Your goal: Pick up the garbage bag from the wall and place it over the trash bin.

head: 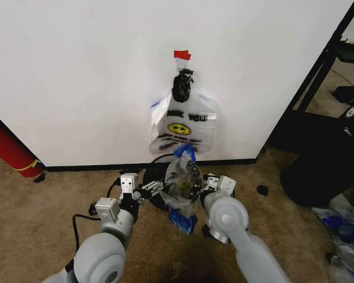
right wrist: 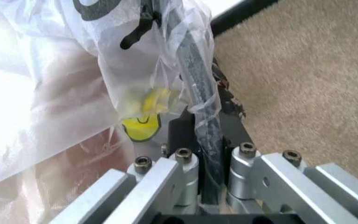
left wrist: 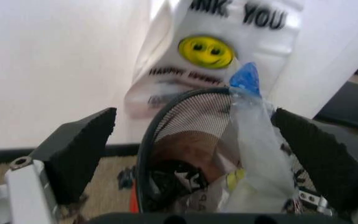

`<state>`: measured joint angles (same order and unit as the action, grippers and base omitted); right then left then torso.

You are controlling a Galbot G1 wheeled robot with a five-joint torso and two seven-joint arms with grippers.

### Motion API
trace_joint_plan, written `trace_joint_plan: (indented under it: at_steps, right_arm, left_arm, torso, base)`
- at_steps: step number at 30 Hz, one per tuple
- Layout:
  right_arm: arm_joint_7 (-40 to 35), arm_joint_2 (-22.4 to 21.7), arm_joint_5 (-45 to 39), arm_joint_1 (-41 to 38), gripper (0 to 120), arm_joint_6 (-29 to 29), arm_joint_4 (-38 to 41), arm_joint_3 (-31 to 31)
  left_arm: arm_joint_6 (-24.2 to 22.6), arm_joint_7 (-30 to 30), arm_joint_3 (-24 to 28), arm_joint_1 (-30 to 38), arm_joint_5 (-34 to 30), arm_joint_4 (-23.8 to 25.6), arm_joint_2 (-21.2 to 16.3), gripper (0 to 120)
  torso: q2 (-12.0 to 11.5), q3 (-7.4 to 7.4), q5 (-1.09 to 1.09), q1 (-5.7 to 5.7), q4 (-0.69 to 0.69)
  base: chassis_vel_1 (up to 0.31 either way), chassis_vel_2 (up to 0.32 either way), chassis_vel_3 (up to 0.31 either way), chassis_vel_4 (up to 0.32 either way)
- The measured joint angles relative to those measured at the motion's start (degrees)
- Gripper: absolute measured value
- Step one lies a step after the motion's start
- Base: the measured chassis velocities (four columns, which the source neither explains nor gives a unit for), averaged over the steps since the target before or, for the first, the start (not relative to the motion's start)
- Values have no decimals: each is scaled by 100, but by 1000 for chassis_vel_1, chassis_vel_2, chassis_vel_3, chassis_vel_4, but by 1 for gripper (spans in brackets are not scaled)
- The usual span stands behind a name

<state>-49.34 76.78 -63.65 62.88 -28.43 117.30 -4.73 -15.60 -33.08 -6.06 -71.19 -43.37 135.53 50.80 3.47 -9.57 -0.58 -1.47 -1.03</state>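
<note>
Head view has the garbage bag [head: 183,188] half-draped on the trash bin [head: 159,197] below the wall [head: 76,71], right gripper [head: 202,190] pinching film against the rim, left gripper [head: 156,187] spread wide — one tug could tear it or tip the bin.

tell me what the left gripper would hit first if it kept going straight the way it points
Probably the trash bin: its black rim sits right between the open left gripper fingers, with the garbage bag draped beside it. Depth is unclear.
</note>
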Motion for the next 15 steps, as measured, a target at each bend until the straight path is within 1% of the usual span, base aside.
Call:
trace_joint_plan:
  at_steps: [1,3,4,6,7,8,10,11,13,14,15]
  right_arm:
    - [0,0,0,0,0,0,0,0]
    - [125,-51,88,158,0,57,126,-31]
    - [167,-97,137,303,0,67,256,-47]
    - [216,-137,223,440,0,68,385,-63]
    - [242,-146,270,489,0,68,433,-74]
    - [242,-146,270,489,0,68,433,-74]
    - [312,-152,414,569,0,64,513,-88]
    - [359,-147,510,609,0,59,555,-94]
    - [443,-141,651,661,0,57,594,-97]
    - [503,-141,733,700,0,57,630,-99]
    - [503,-141,733,700,0,57,630,-99]
  left_arm:
    - [0,0,0,0,0,0,0,100]
    - [-36,25,-17,90,-143,115,-145,100]
    - [-85,44,-13,220,-327,243,-299,100]
    - [-150,73,33,419,-551,373,-475,100]
    - [-190,87,66,537,-700,434,-558,100]
    - [-190,87,66,537,-700,434,-558,100]
    - [-346,80,166,944,-1191,570,-771,100]
    - [-492,62,262,1305,-1635,627,-915,100]
    - [-711,13,434,1800,-2245,625,-1058,100]
    - [-869,-62,615,2153,-2584,568,-1113,100]
    - [-869,-62,615,2153,-2584,568,-1113,100]
  torso:
    - [0,0,0,0,0]
    - [0,0,0,0,0]
    - [1,0,0,0,0]
    - [1,0,0,0,0]
    - [1,0,-1,0,-1]
    - [1,0,-1,0,-1]
    - [1,0,0,0,0]
    - [1,0,1,0,-1]
    - [1,0,1,0,0]
    - [1,0,2,0,0]
    - [1,0,2,0,0]
  base:
    - [0,0,0,0]
    - [0,0,0,0]
    - [0,0,0,0]
    - [0,0,0,0]
    - [0,0,0,0]
    - [0,0,0,0]
    - [0,0,0,0]
    - [0,0,0,0]
    - [0,0,0,0]
    - [0,0,0,0]
    - [0,0,0,0]
